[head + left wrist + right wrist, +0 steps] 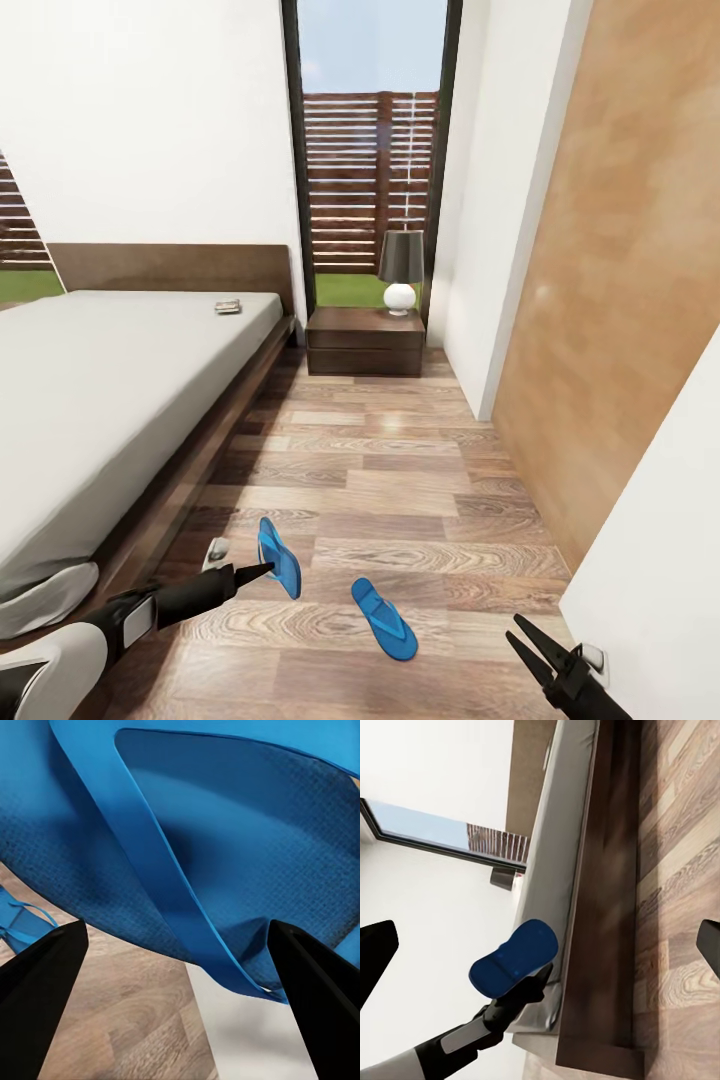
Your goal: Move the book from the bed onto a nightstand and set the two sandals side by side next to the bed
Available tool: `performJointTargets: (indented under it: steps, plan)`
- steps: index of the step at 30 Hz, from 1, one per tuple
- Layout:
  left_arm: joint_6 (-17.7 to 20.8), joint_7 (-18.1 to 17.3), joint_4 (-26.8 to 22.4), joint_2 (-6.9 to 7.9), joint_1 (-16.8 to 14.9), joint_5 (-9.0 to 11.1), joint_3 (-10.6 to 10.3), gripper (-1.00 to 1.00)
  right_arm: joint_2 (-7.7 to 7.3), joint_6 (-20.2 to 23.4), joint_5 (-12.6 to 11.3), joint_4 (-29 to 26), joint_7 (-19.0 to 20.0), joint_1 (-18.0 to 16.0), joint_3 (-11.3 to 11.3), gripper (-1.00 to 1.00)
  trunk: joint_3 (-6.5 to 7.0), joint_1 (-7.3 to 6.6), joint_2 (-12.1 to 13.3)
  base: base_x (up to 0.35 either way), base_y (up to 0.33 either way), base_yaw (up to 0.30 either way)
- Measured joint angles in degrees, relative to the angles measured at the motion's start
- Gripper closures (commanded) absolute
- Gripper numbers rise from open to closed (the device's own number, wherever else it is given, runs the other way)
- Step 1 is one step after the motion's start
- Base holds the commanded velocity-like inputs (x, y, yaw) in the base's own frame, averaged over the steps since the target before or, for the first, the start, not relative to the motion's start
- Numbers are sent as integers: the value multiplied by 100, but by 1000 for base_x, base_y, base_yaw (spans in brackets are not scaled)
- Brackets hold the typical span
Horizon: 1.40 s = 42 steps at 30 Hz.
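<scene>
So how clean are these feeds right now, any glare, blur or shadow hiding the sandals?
Head view: sharp and evenly lit, only a soft shadow on the floor beside the bed; both sandals read clearly, one in the left hand, the other sandal on the planks. Left wrist view: held sandal too close, crowding the frame. Right wrist view: clear, no glare.

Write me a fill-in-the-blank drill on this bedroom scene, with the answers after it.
1. The left gripper holds a blue ____ above the floor.
2. The other sandal lies flat on the ____.
3. The book lies on the ____, near the headboard.
4. On the nightstand stands a ____.

Missing words: sandal; floor; bed; lamp
</scene>
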Motion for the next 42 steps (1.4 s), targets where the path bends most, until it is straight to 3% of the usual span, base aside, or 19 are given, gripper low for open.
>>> performJointTargets:
  steps: [11, 16, 25, 32, 35, 38, 39, 41, 42]
  plan:
    - [3, -5, 6, 7, 0, 6, 9, 100, 9, -12, 8, 0, -49, 3, -8, -100, 0, 0, 0, 0, 0, 0]
    - [36, 4, 8, 48, 0, 26, 21, 100, 3, -12, 18, 0, -337, 2, 4, -100, 0, 0, 0, 0, 0, 0]
    - [211, 181, 9, 105, 83, 464, 21, 100, -20, -11, -17, -52, -1264, -1, 11, -100, 0, 0, 0, 0, 0, 0]
    - [225, 204, 9, 142, 109, 531, 27, 100, -44, 26, -2, -220, -1631, -83, 21, -100, 0, 0, 0, 0, 0, 0]
    - [222, 203, 9, 153, 112, 541, 23, 100, -55, 76, 197, -553, -1970, -226, 85, -100, 0, 0, 0, 0, 0, 0]
    - [221, 198, 9, 157, 113, 545, 22, 100, -64, 250, 674, -996, -2387, -413, 252, -100, 0, 0, 0, 0, 0, 0]
    - [220, 191, 10, 158, 113, 547, 21, 100, -61, 442, 943, -1201, -2618, -568, 348, -100, 1, 0, 0, 0, 0, 0]
    - [220, 190, 10, 159, 114, 547, 19, 100, -43, 723, 1231, -1383, -2873, -803, 464, -100, 0, 0, 0, 0, 0, 0]
    - [216, 195, 10, 158, 114, 548, 14, 100, -8, 1076, 1467, -1510, -3129, -1063, 615, -100, 1, 0, 0, 0, 0, 0]
